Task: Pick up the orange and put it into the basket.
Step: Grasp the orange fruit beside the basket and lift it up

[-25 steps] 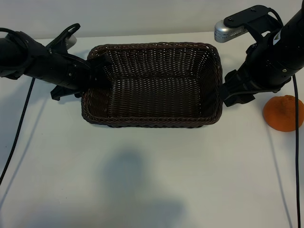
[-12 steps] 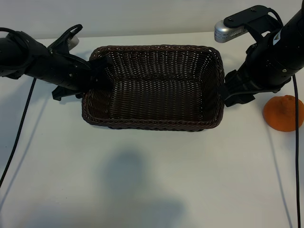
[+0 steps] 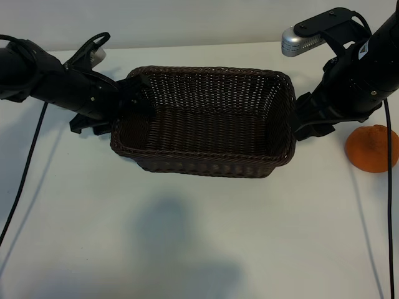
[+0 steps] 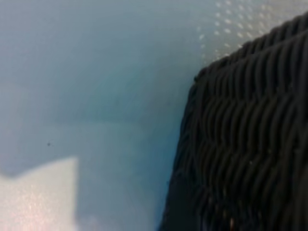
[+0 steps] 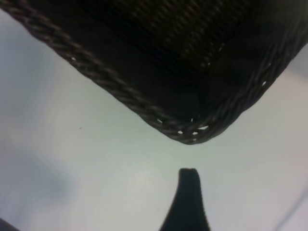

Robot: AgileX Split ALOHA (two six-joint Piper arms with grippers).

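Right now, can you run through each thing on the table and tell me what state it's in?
basket: empty, flat on the table.
orange: on the table right of the basket, untouched.
left gripper: at the basket's left rim.
right gripper: open beside the basket's right end, holding nothing.

Smooth white matte tabletop (image 3: 187, 249), soft grey shadow across near part; pale plain wall (image 3: 187, 18) behind.
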